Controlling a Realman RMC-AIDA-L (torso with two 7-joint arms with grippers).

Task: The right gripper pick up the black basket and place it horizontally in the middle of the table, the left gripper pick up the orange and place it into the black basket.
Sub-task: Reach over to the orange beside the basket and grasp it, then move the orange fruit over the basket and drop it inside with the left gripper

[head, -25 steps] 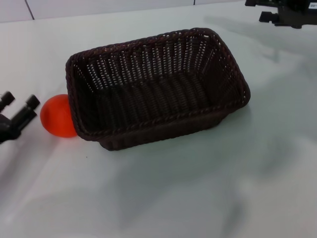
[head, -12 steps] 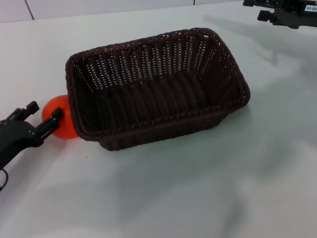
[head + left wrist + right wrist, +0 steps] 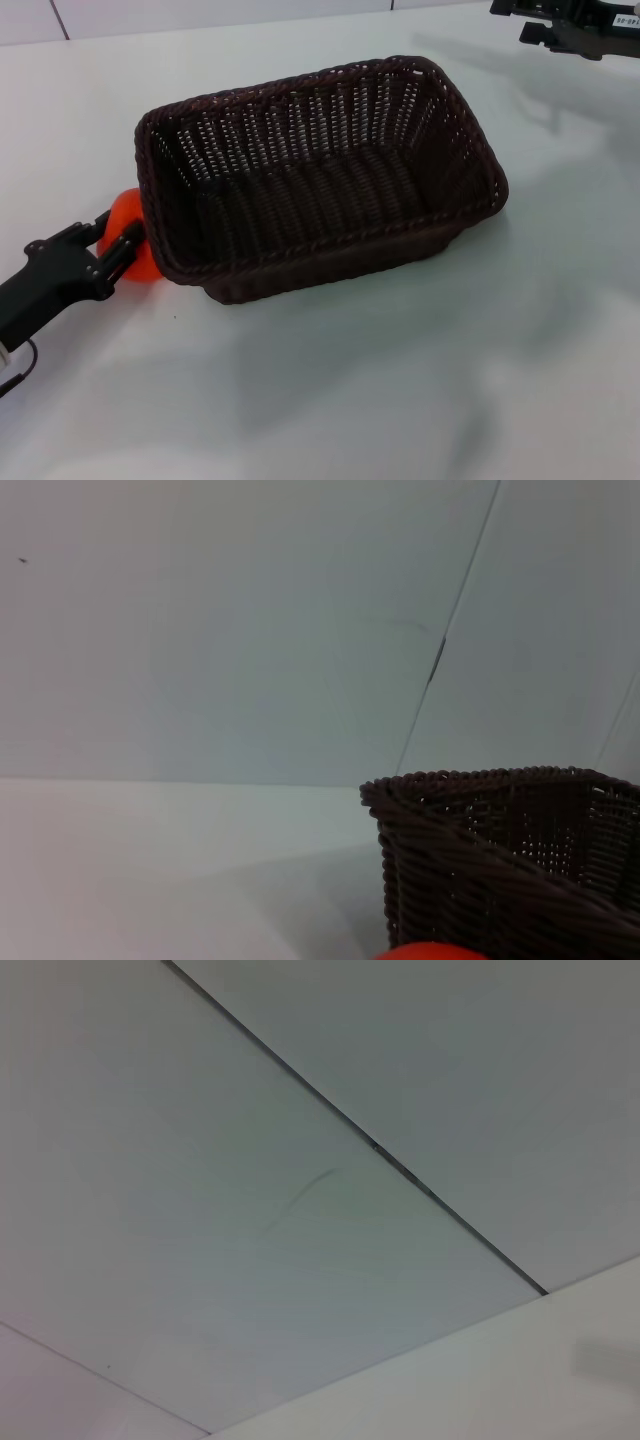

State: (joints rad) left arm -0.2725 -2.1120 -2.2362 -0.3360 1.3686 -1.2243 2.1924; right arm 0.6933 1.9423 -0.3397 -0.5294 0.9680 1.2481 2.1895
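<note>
**Orange wedged against the basket: a tight grasp with little room**

The orange (image 3: pixel 128 250) sits on the table (image 3: pixel 400 400) pressed against the short end wall of the black basket (image 3: pixel 320 180), partly hidden under that wall's flaring rim. The left gripper (image 3: pixel 112 238) reaches in low from the side away from the basket, its fingers spread apart with the fruit between them; they have not visibly closed on it. In the left wrist view only a sliver of the orange (image 3: pixel 430 952) shows at the frame edge, with the basket (image 3: pixel 510 860) corner rising just beyond it.

The main risk, as I judge it, is the finger nearest the basket. It appears to touch or nearly touch the wicker, so closing could pinch the weave along with the fruit, or shove the basket out of its placement. A second risk is the round, smooth skin: a grip landing off-centre could squeeze the orange out sideways and send it rolling across the glossy top. Lifting straight up could also catch the overhanging rim and tip the basket.

The right gripper (image 3: pixel 575 25) is parked well beyond the basket's far side; its fingers are apart.
</note>
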